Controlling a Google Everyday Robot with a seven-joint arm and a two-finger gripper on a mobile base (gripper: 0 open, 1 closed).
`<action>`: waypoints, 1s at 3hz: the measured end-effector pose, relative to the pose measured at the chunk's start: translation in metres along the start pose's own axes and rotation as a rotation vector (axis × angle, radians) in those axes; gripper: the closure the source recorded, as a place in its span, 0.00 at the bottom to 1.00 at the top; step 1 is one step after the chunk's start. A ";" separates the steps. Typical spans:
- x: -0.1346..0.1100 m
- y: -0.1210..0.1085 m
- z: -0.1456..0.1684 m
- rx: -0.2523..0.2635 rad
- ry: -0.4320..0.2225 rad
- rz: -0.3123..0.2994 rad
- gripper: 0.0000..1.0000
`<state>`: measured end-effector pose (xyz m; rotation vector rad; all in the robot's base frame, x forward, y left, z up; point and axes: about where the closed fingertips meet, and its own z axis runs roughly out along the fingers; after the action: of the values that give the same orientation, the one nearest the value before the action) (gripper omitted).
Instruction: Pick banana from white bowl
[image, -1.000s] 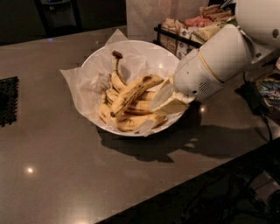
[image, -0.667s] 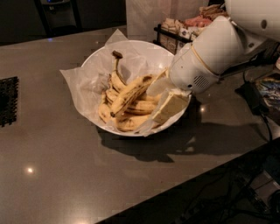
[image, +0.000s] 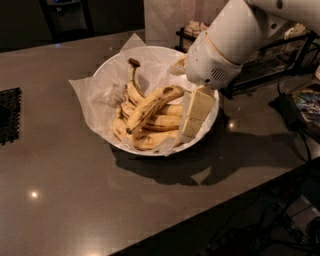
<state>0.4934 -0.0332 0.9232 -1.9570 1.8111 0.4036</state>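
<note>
"Where could a hand get into the white bowl (image: 118, 64)?"

"From the front or the left. There is open table (image: 65, 185) on those sides. Only the crinkled paper (image: 87, 92) sticks out there."

"And the right side?"

"That way is blocked. The gripper (image: 192, 117) hangs over the right rim, just beside the banana (image: 152, 105). The big white arm (image: 235, 35) is above it. The black wire rack (image: 265, 67) stands close behind. One dark stem (image: 133, 67) pokes up at the back."

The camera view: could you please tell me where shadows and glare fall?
Camera view: the large glossy white bowl and the white arm throw a dark shadow forward on the grey counter; two small glints dot that counter; the gripper, inside the bowl's right side beside the long yellow banana, is well lit.
</note>
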 end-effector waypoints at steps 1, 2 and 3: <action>-0.002 -0.014 0.004 -0.014 0.020 -0.016 0.00; 0.001 -0.024 0.018 -0.059 0.018 -0.019 0.00; 0.007 -0.031 0.034 -0.104 0.012 -0.005 0.00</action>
<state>0.5277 -0.0211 0.8946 -2.0365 1.8263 0.4943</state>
